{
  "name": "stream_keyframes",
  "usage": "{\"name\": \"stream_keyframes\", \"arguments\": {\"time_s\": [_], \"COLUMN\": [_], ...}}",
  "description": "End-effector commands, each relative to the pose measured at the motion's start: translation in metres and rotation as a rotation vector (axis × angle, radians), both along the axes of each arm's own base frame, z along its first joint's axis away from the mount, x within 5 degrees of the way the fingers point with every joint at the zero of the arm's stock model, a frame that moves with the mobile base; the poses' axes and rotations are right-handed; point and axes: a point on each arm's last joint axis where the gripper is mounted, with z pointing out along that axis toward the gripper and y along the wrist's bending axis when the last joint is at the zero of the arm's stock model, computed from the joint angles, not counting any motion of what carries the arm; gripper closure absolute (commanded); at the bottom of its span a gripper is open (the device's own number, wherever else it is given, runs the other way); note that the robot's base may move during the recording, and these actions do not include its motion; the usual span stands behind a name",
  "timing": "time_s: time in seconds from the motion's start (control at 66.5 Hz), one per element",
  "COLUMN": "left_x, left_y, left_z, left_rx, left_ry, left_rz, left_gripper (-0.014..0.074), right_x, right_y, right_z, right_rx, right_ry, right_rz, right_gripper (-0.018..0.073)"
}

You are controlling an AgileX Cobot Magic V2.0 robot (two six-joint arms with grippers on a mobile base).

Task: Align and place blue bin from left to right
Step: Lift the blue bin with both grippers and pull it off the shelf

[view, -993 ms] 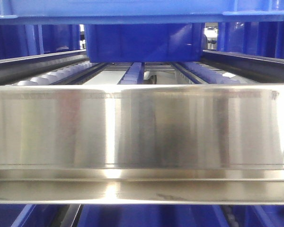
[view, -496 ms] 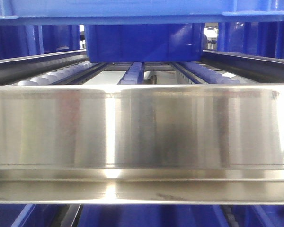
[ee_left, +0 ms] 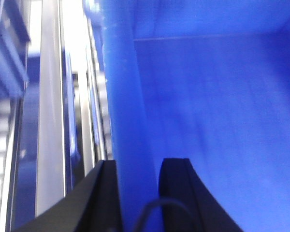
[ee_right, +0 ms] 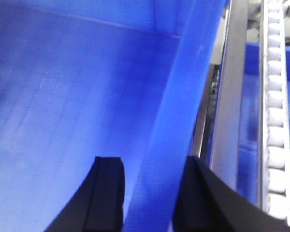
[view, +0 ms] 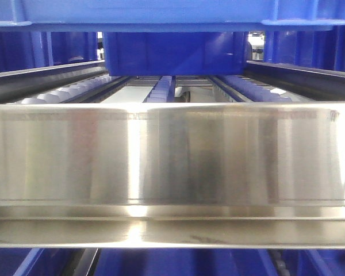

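Note:
The blue bin (view: 161, 11) fills the top edge of the front view, where only its ribbed rim and underside show. In the left wrist view my left gripper (ee_left: 140, 162) straddles the bin's left wall (ee_left: 125, 96). One black finger is outside and one inside, both closed against the rim. In the right wrist view my right gripper (ee_right: 151, 159) clamps the opposite wall (ee_right: 183, 96) the same way. The bin's smooth blue inside (ee_right: 63, 96) looks empty.
A wide polished steel rail (view: 172, 155) crosses the front view. Behind it roller tracks (view: 63, 92) run back to a deeper-blue bin (view: 172, 52). Steel rack rails (ee_left: 50, 96) lie left of the bin, and a white roller strip (ee_right: 275, 121) lies to its right.
In the front view the blue bin's rim has dropped slightly and looks a little narrower. Both grippers still hold it.

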Motion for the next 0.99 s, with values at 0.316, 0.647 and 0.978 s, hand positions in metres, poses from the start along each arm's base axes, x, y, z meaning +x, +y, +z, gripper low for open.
{"name": "stream_keyframes", "arguments": {"time_s": [0.316,0.647,0.978], "left_x": [-0.002,0.001,0.002], "left_y": [-0.006,-0.007,-0.007], "left_z": [0.035,0.045,0.047], "left_rx": [-0.114,-0.146,-0.149], "left_ry": [-0.285,-0.396,-0.41], "left_rz": [-0.038,-0.041,-0.041], "left_gripper": [0.0708,0.0708,0.0708], "right_x": [-0.001,-0.001,-0.001], "right_y": [-0.004,-0.004,-0.004], "right_z": [0.012,0.012,0.012], "right_rx": [0.012,0.012,0.012], "right_ry": [-0.081,-0.081,-0.081], "right_rz": [-0.024,-0.024,-0.024], "right_gripper": [0.0629,0.0629,0.0629]}}
